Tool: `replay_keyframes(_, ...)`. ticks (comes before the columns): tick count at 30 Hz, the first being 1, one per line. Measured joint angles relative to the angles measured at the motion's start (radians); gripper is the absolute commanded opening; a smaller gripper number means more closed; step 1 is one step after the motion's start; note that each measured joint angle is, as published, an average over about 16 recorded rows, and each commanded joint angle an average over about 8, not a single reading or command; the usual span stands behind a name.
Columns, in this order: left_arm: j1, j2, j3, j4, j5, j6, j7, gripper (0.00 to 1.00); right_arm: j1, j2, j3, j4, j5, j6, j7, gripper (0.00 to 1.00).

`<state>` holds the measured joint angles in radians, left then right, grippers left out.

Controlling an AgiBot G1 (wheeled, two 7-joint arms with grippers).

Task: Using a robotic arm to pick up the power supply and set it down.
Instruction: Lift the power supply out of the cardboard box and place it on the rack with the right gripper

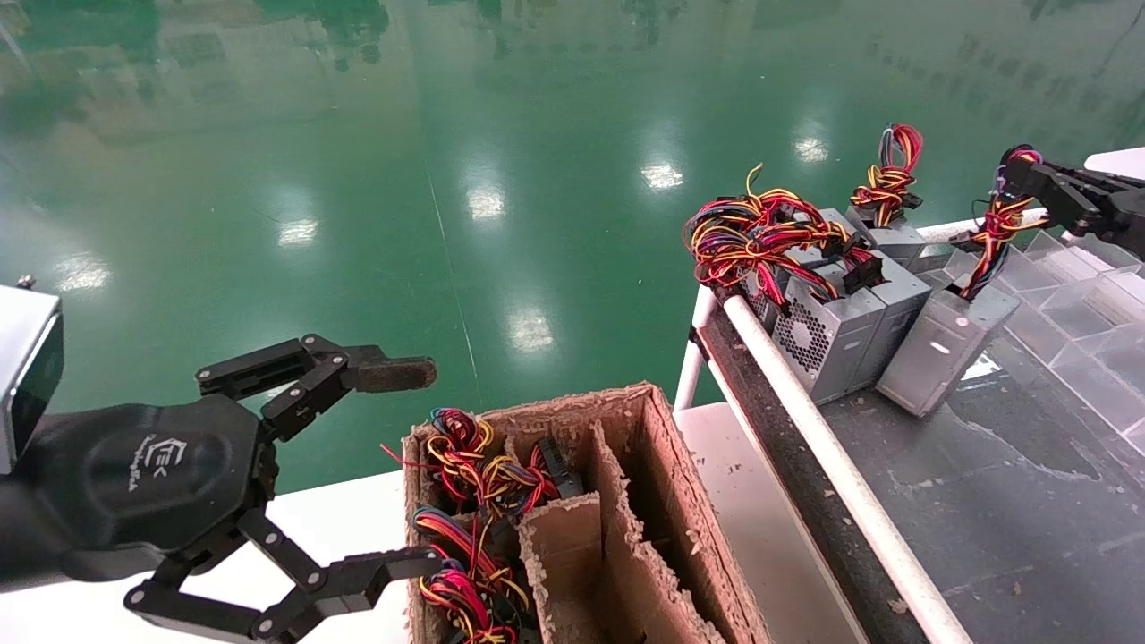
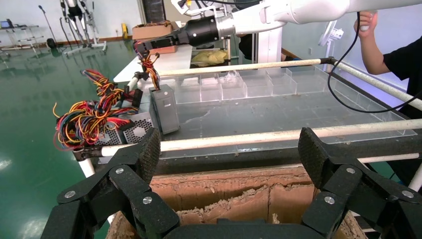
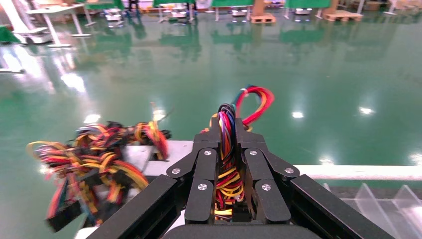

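Note:
My right gripper point(image 1: 1020, 174) is shut on the red, yellow and black wire bundle point(image 1: 995, 224) of a grey power supply point(image 1: 944, 347). The box hangs tilted below the bundle, its lower edge at the dark table top, beside the other supplies. The right wrist view shows the wires point(image 3: 228, 172) squeezed between that gripper's point(image 3: 226, 124) fingers. In the left wrist view the same box point(image 2: 166, 107) stands upright under the right gripper point(image 2: 149, 46). My left gripper point(image 1: 416, 465) hangs open and empty at the near left, by the cardboard box; its jaws point(image 2: 230, 144) are spread wide.
Several more power supplies point(image 1: 841, 322) with tangled wires point(image 1: 760, 233) crowd the table's far left corner. A white rail point(image 1: 805, 420) runs along the table edge. Clear plastic dividers point(image 1: 1073, 286) lie at the right. The divided cardboard box point(image 1: 666, 452) holds more wire bundles. A person point(image 2: 398, 59) stands behind the table.

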<state>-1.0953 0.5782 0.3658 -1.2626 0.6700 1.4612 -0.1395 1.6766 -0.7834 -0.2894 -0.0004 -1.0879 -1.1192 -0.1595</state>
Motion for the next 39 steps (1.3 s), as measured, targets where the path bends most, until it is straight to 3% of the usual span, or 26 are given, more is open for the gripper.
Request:
replay_keyframes(9, 0.000, 0.000, 0.000, 0.000, 0.000, 0.000, 0.000, 1.00, 0.010, -0.034, -0.006, -0.003, -0.009, 0.065, 0.001, 0.00)
replay_keyframes(22, 0.000, 0.000, 0.000, 0.000, 0.000, 0.000, 0.000, 1.00, 0.031, -0.098, -0.016, 0.002, -0.024, 0.094, 0.022, 0.00)
replay_keyframes(39, 0.000, 0.000, 0.000, 0.000, 0.000, 0.000, 0.000, 1.00, 0.044, -0.135, -0.028, 0.009, -0.039, 0.046, 0.038, 0.00)
